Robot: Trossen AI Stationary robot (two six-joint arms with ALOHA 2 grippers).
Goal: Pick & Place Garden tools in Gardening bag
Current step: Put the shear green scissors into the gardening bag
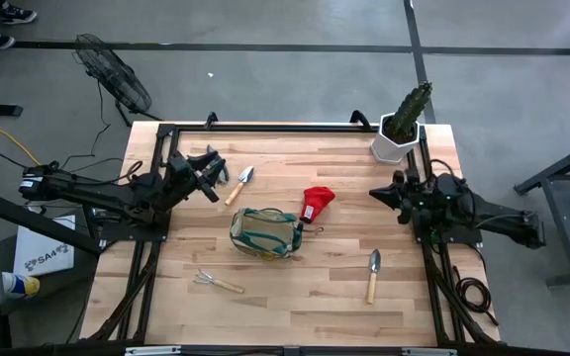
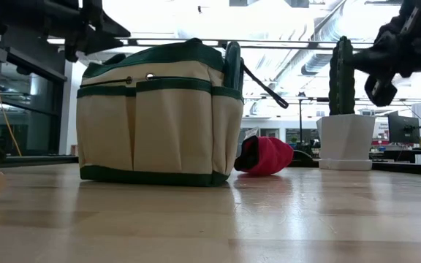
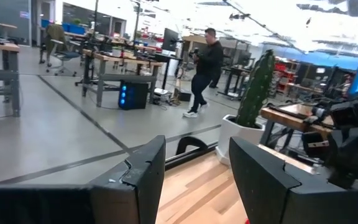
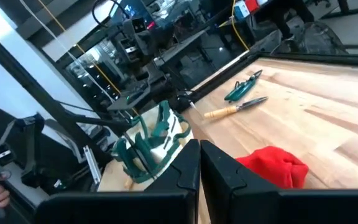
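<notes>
The tan gardening bag (image 1: pixel 265 232) with green trim stands upright on its base at the table's middle; it also shows in the low view (image 2: pixel 156 117). A red glove-like piece (image 1: pixel 317 203) lies just to its far right. One trowel (image 1: pixel 240 185) lies beside my left gripper (image 1: pixel 214 178), which is open, empty and raised above the table. Pruning shears (image 4: pixel 241 87) lie next to that trowel. A second trowel (image 1: pixel 372 272) lies at the near right and a hand rake (image 1: pixel 216 282) at the near left. My right gripper (image 1: pixel 378 193) is shut and empty, raised right of the glove.
A green cactus in a white pot (image 1: pixel 402 127) stands at the far right corner, close behind my right arm. A black fan (image 1: pixel 117 74) stands on the floor beyond the far left corner. A person (image 3: pixel 205 71) walks in the room far behind the table.
</notes>
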